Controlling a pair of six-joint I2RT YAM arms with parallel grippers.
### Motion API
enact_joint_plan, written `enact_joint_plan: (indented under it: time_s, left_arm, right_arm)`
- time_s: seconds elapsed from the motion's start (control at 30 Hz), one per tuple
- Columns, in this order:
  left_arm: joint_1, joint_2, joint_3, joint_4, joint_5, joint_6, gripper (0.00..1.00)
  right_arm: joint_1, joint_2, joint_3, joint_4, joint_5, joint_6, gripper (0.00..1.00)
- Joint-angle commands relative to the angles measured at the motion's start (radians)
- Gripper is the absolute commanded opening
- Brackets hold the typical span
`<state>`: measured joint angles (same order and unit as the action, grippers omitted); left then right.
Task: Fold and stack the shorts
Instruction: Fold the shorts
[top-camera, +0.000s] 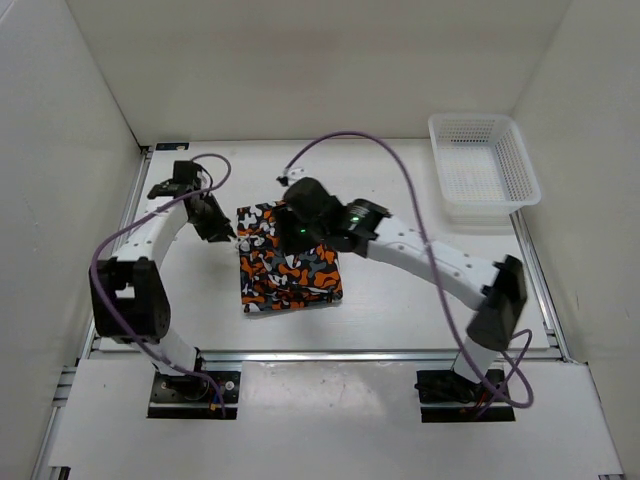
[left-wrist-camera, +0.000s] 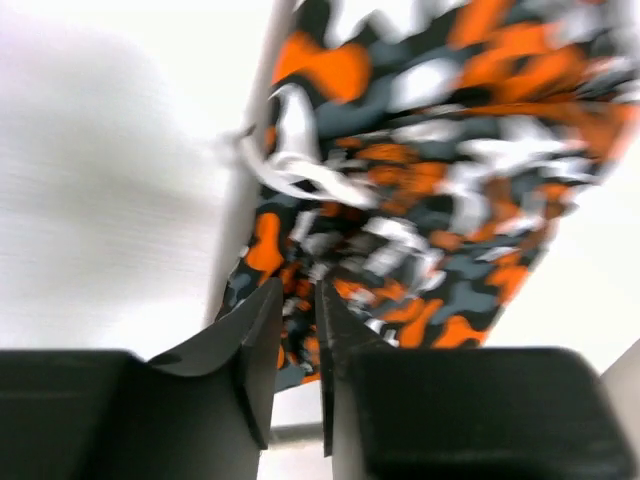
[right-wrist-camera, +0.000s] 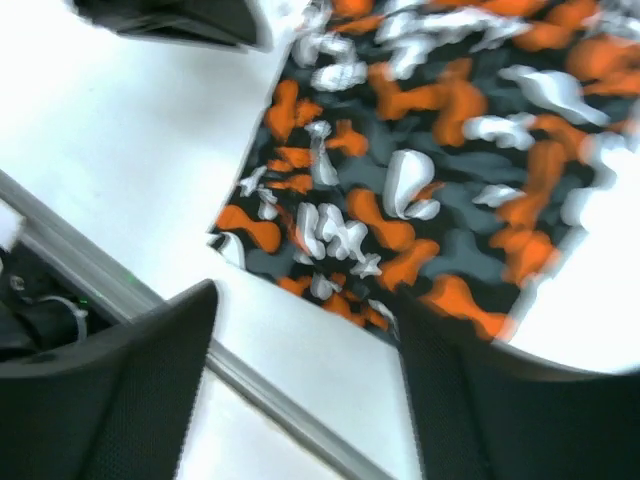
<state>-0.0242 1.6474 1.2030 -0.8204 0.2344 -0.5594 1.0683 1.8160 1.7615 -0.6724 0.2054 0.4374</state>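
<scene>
Your left gripper (left-wrist-camera: 298, 300) is narrowed to a slit and holds nothing visible, just off the far-left corner of the shorts (top-camera: 288, 265). They lie folded mid-table, to its right. Your right gripper (right-wrist-camera: 302, 300) spreads wide over their far edge, but the left one is nearer.

The left arm (top-camera: 160, 232) and right arm (top-camera: 440, 262) are white tubes joined by bulky black joints. A purple cable (top-camera: 398, 170) loops along each. Green lights (top-camera: 353, 214) glow mid-frame. The left hand (left-wrist-camera: 297, 292) has matte black, wedge-shaped fingers (left-wrist-camera: 250, 350).
</scene>
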Motion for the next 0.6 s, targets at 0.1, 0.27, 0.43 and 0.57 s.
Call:
enact_joint_plan:
  time_s: [0.1,0.27,0.43,0.57]
  left_arm:
    - [-0.071,-0.182,0.138,-0.091,-0.092,0.041,0.1]
    - [-0.168,-0.057,0.156,-0.071,-0.055,0.065,0.1]
    - [-0.183,0.096,0.147,-0.016,-0.109,0.065,0.1]
    - [-0.183,0.205,0.181,-0.005,-0.118,0.065,0.1]
  right_arm:
    - [-0.169,-0.178,-0.278,0.063,0.001,0.054,0.23]
    - [-0.208,-0.04,-0.289,0.074,-0.152,0.031,0.16]
    - [-0.208,0.111,-0.321,0.118,-0.196,0.056,0.18]
    - [-0.208,0.146,-0.341,0.129,-0.185,0.067,0.58]
